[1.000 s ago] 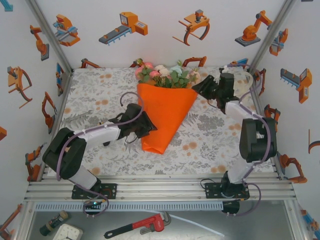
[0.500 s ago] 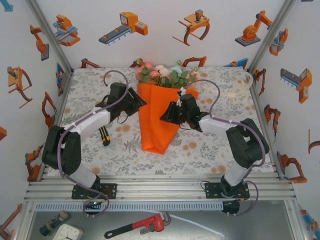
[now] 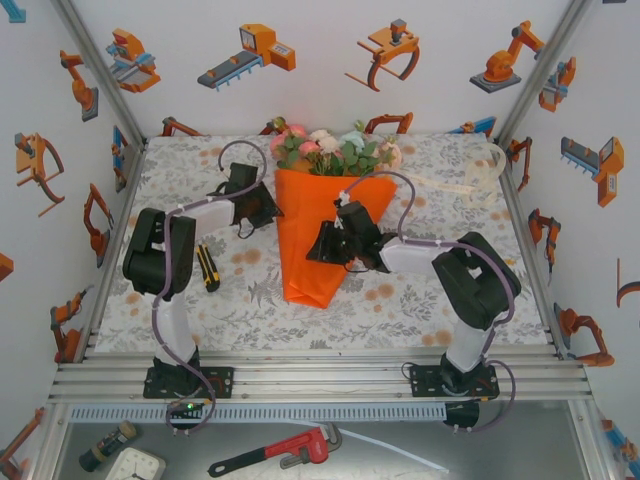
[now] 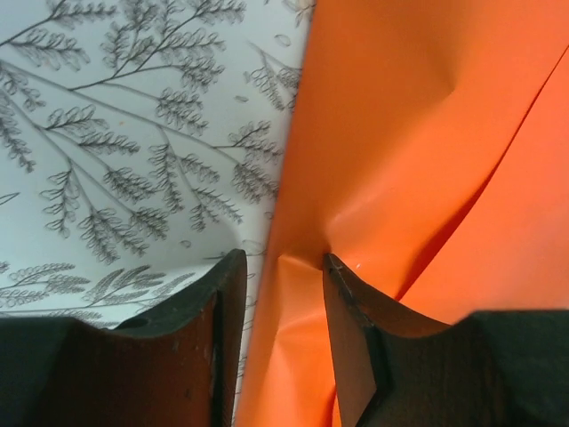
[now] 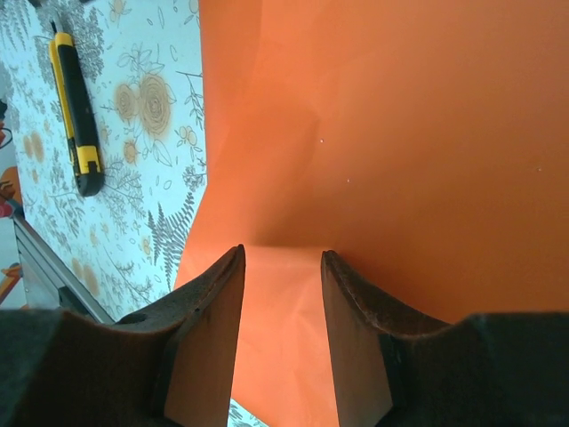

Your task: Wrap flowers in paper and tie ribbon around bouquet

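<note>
The bouquet lies mid-table: flowers (image 3: 330, 148) in pink, white and green stick out of the top of the orange paper (image 3: 310, 215), which is folded into a cone pointing toward me. My left gripper (image 3: 268, 205) is at the cone's upper left edge. Its jaws are open astride that edge (image 4: 283, 258), with a raised crease of paper (image 4: 418, 133) between them; one finger is over the tablecloth and the other dents the sheet. My right gripper (image 3: 318, 245) sits on the cone's middle, open (image 5: 282, 252), with both tips on the paper (image 5: 400, 133). The cream ribbon (image 3: 478, 180) lies at the back right.
A yellow-and-black utility knife (image 3: 206, 268) lies on the floral tablecloth (image 3: 420, 280) left of the cone, also in the right wrist view (image 5: 76, 116). Walls enclose the table on three sides.
Both arms came in to the cone: the left from the front right to its upper left edge, the right from the back right onto its middle. The cone became narrower. The left jaws narrowed.
</note>
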`<state>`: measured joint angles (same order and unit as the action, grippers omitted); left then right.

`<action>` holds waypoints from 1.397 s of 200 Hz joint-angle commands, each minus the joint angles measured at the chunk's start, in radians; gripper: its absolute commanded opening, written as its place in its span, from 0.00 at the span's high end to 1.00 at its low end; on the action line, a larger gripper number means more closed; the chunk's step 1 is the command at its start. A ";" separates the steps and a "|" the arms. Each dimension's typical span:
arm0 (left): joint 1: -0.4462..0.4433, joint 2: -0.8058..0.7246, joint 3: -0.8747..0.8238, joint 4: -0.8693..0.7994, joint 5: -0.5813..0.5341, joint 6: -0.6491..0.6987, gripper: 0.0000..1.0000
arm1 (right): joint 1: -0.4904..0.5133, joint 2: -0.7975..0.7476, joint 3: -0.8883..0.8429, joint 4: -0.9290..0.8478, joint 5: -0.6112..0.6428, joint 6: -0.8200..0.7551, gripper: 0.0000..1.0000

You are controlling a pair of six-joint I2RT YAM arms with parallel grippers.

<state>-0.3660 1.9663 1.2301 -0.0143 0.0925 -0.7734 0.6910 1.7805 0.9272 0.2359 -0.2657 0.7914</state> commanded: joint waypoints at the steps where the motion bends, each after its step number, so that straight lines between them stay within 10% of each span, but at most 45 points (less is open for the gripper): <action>1: 0.000 0.043 0.036 0.047 0.031 0.005 0.59 | 0.026 0.016 0.031 -0.026 0.018 -0.025 0.59; 127: 0.057 0.309 0.453 0.018 -0.017 0.101 0.61 | 0.048 0.051 0.021 -0.059 0.015 -0.039 0.59; 279: -0.142 -0.201 -0.368 0.179 0.022 -0.008 0.64 | 0.048 0.018 -0.041 -0.096 -0.035 -0.030 0.59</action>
<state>-0.4816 1.8500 0.9813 0.2028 0.1307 -0.7357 0.7330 1.8214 0.9276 0.1909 -0.2897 0.7696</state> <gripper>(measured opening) 0.370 0.408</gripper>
